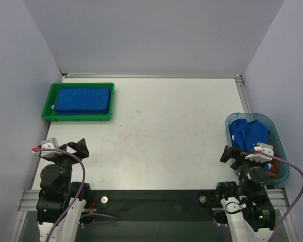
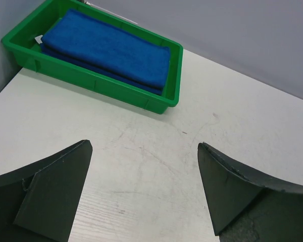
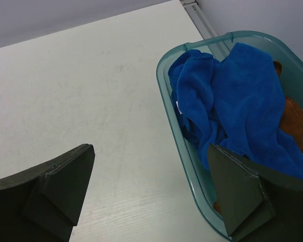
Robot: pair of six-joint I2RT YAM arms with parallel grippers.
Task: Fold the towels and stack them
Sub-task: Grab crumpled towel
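While the left gripper [image 2: 144,146] and right gripper [image 3: 150,148] stand open and empty, folded blue towels [image 2: 108,48] lie in the green tray [image 2: 116,91], their white tag [image 2: 39,39] unreadable; crumpled towels [image 3: 242,101] fill the teal bin [image 3: 178,141].

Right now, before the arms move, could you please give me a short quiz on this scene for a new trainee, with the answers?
1. Fill in: the left claw and the right claw both stand ____, holding nothing.
2. True or false: the folded blue towels lie in the green tray.
3. Where is the rust-brown towel?
A) in the green tray
B) in the teal bin, beside the crumpled blue towels
C) in the right claw

Key: 1 open; 2 true; 3 B.
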